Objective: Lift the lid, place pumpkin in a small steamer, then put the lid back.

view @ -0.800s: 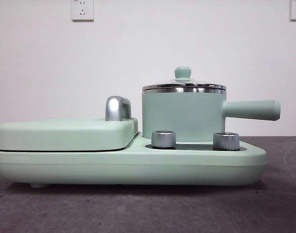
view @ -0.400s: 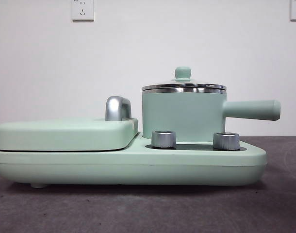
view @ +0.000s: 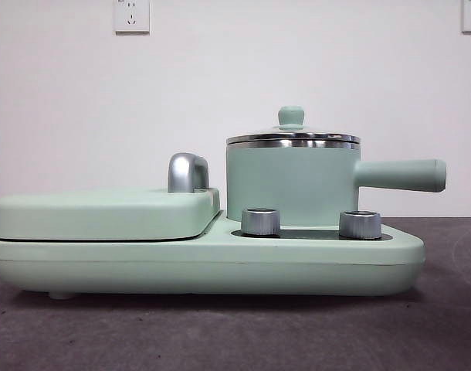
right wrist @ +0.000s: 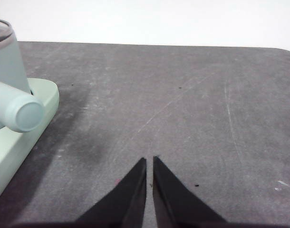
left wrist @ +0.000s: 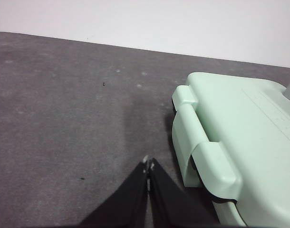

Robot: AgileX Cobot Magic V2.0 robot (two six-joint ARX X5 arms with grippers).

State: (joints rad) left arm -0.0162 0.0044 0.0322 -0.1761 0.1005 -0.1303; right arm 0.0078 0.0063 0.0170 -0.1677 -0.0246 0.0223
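Lid (view: 293,137), glass, steel-rimmed, seated on steamer (view: 289,184): judged light, smooth, breakable, best taken by its knob (view: 291,116); left claw (left wrist: 148,164) and right claw (right wrist: 149,161) closed, empty.

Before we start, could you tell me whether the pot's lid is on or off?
On: the lid sits level on the pot, rims meeting.

Mint-green small steamer (view: 289,185), steel-rimmed lid (view: 293,137) with mint knob, dark grey table (view: 235,332).
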